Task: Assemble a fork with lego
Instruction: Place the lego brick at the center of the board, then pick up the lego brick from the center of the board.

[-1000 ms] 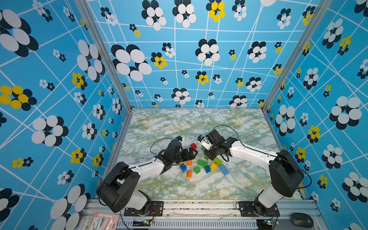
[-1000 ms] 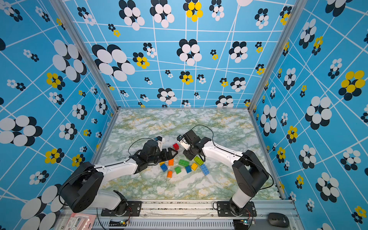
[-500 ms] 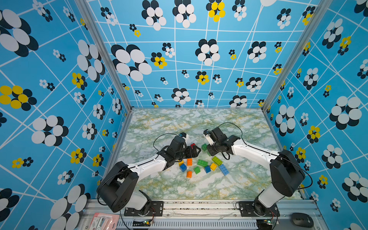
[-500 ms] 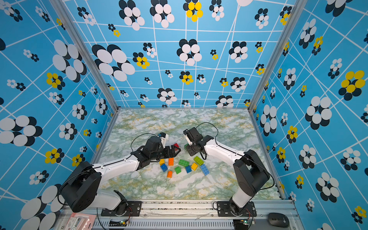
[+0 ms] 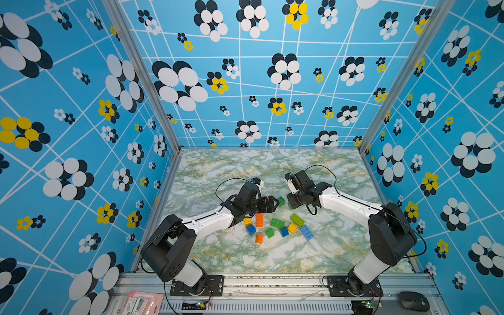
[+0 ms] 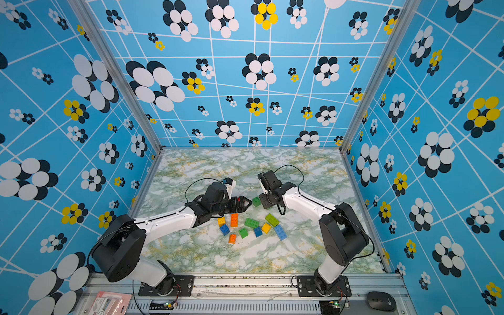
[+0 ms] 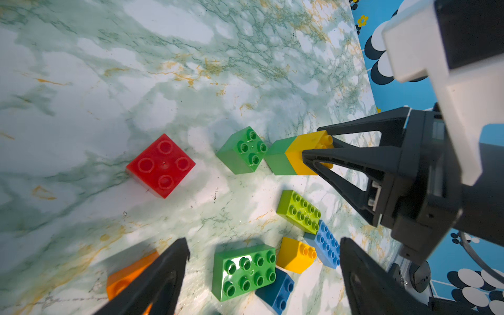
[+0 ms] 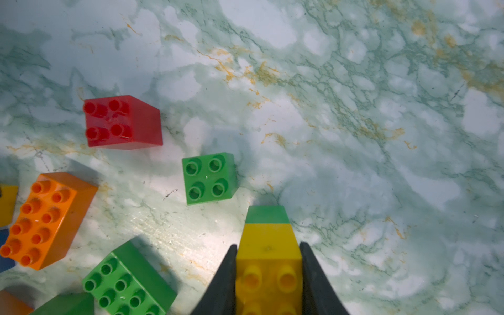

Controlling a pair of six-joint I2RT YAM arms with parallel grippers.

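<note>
- Grip first: our right gripper (image 8: 267, 245) is clamped narrow on the yellow half of a yellow-and-green pair (image 8: 266, 226). The studs face the wrist and the green end faces the table (image 5: 245, 169). We cannot tell whether it touches down.
- Our left gripper (image 7: 264, 241) stands wide with nothing between its fingers. The red brick (image 7: 161, 165) lies beyond the tips.
- We read the table from above, with twelve at the back wall. The green square brick (image 5: 281, 201) sits near the middle. The held pair is just at its three o'clock, the red brick at its nine and the loose heap (image 5: 276, 223) at its six.
- Risk, as we judge it: only the yellow brick is pinched. A knock against the green square brick, just beside it, could pop the green half off.
- Risk: with smooth sides and a narrow pinch, the pair may swivel if we press it onto studs off-line.
- Risk: both grippers work close together over the middle. The left gripper's spread fingers could clip the right gripper or scatter the heap.
</note>
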